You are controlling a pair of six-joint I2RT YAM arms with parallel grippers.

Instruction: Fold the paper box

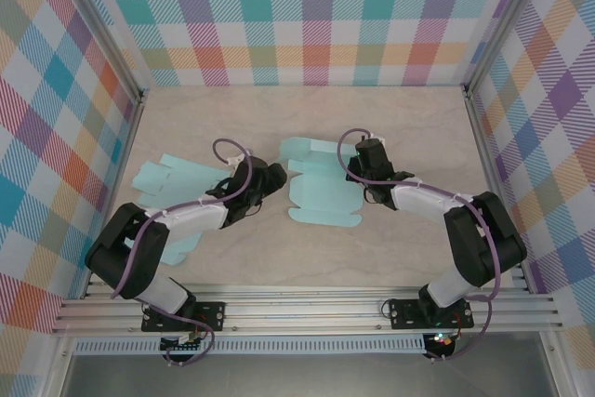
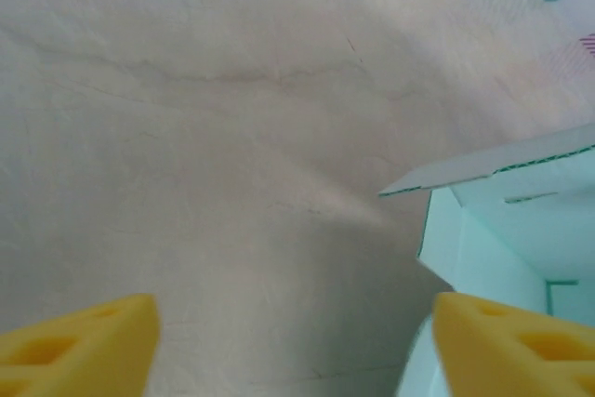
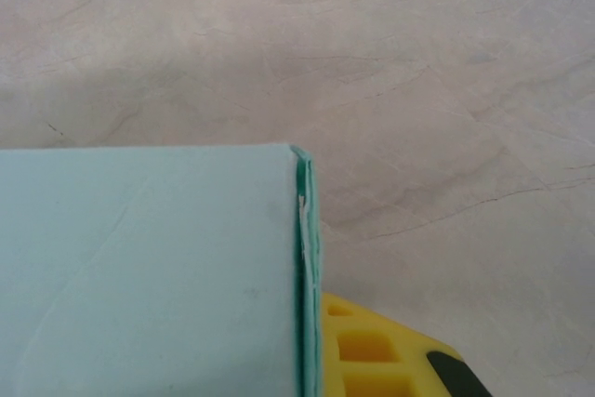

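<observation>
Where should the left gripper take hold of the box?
Grip the box by its raised left wall, coming in from the left. That wall stands as a thin panel right beside the left gripper, whose open jaws could probably straddle its edge. The right gripper pinches the opposite side, so a hold here likely steadies the fold.

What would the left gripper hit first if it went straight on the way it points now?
Probably the paper box: at the right of the left wrist view, one finger lines up with its open edge. Between the fingers of the left gripper, bare table lies ahead; depth is unclear.
</observation>
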